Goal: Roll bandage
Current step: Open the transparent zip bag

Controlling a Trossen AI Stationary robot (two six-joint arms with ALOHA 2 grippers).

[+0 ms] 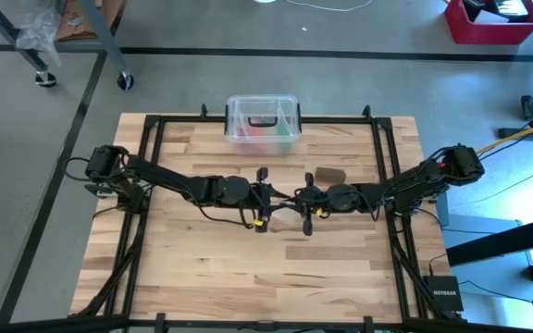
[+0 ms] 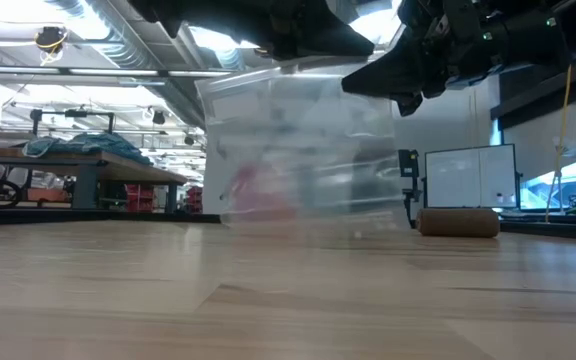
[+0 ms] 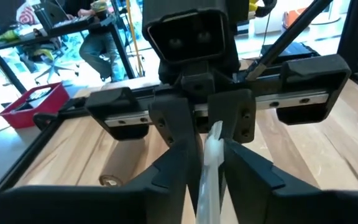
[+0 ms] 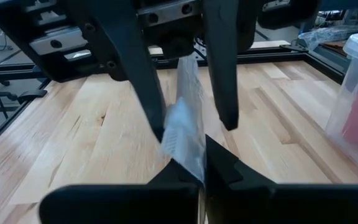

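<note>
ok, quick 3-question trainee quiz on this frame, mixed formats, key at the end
1. True or false: the bandage lies on the table as a small roll, with no hand on it.
2. What does the right hand grip? A) the bandage B) a clear plastic bag C) a black handle
3. Fill in: in the high view, the bandage lies on the ___ arm's side of the table.

Key: 1 true; 2 B; 3 right.
</note>
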